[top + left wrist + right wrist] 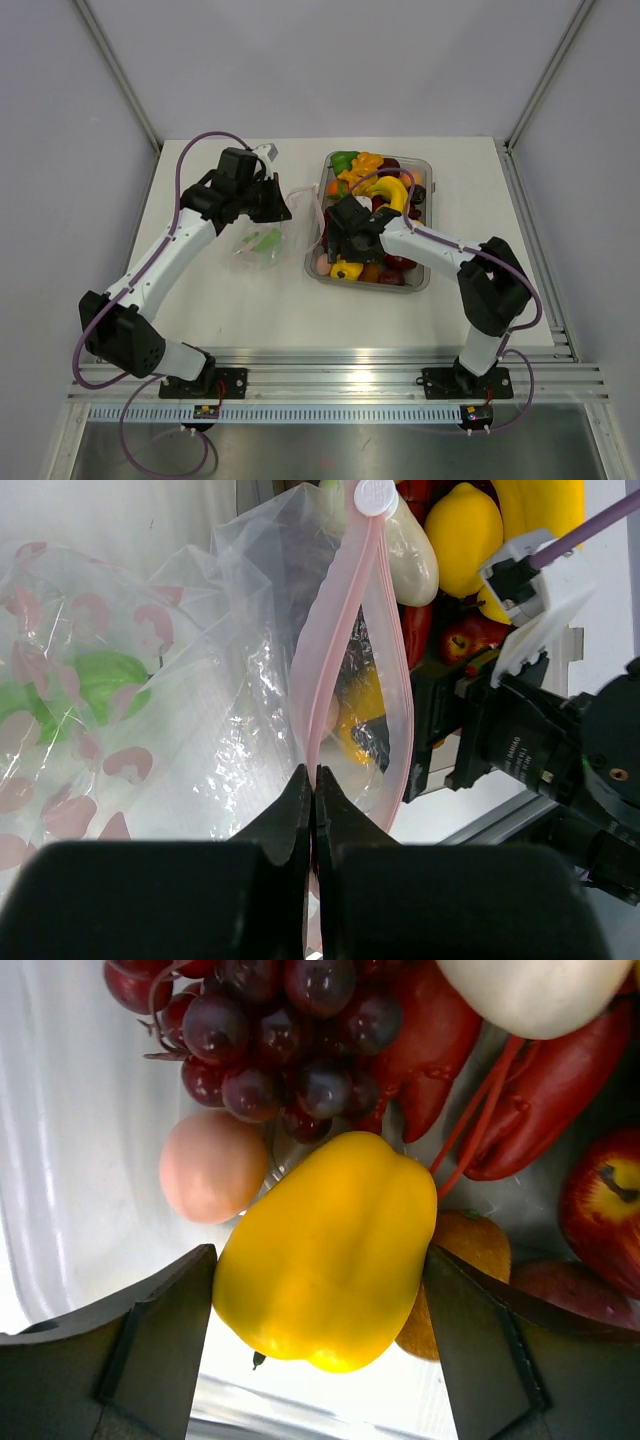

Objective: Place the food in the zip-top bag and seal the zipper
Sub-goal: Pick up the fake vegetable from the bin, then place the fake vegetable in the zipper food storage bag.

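Observation:
The clear zip-top bag (262, 245) lies left of the tray and holds a green toy (95, 680). Its pink zipper (335, 630) gapes open toward the tray. My left gripper (313, 775) is shut on the middle of the zipper strip's left side; it also shows in the top view (280, 207). My right gripper (320, 1260) is in the tray's near-left corner, with its fingers (165, 1330) pressed against both sides of a yellow pepper (325, 1260). The pepper also shows in the top view (347, 268).
The grey tray (427, 282) holds much more food: purple grapes (280, 1040), a pink egg (210, 1165), a red lobster (520, 1110), an apple (605, 1200) and a brown fruit (470, 1250). The right arm (540, 750) is close beside the bag mouth.

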`<act>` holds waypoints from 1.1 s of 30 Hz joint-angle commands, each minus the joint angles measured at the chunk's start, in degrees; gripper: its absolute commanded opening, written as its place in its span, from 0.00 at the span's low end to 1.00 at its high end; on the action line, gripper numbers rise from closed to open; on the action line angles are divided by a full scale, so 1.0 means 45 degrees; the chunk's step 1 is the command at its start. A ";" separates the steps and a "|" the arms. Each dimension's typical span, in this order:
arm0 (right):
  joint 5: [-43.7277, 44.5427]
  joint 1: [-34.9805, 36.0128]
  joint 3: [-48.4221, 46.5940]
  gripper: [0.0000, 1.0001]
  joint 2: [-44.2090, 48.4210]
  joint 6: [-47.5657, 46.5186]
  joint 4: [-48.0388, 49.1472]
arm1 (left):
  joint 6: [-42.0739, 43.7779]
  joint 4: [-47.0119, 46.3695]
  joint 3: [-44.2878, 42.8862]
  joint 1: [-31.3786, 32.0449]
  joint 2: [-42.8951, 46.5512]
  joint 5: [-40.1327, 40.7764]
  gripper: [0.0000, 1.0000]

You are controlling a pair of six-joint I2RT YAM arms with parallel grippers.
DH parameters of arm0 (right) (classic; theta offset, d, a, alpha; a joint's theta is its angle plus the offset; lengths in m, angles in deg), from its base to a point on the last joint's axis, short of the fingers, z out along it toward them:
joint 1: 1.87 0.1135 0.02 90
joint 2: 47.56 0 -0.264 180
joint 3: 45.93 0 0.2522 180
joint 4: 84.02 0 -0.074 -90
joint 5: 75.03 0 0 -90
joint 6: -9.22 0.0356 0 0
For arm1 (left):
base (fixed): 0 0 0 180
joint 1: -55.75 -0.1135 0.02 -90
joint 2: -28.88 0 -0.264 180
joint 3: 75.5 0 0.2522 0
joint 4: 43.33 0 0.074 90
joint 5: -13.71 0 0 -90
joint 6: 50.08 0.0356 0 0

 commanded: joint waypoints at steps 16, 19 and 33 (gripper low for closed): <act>0.1977 0.0185 -0.2207 0.53 0.3309 -0.0059 -0.1198 | 0.0184 -0.0459 -0.0079 -0.0033 -0.0308 -0.0322 0.00; 0.1647 0.0185 -0.2969 0.53 0.3447 -0.0039 -0.0983 | 0.0184 -0.0420 -0.0118 -0.0033 -0.0289 -0.0283 0.00; -0.0444 0.0575 -0.5295 0.53 0.1808 -0.0019 -0.0066 | 0.0067 -0.0439 -0.0294 -0.0033 -0.0288 -0.0653 0.00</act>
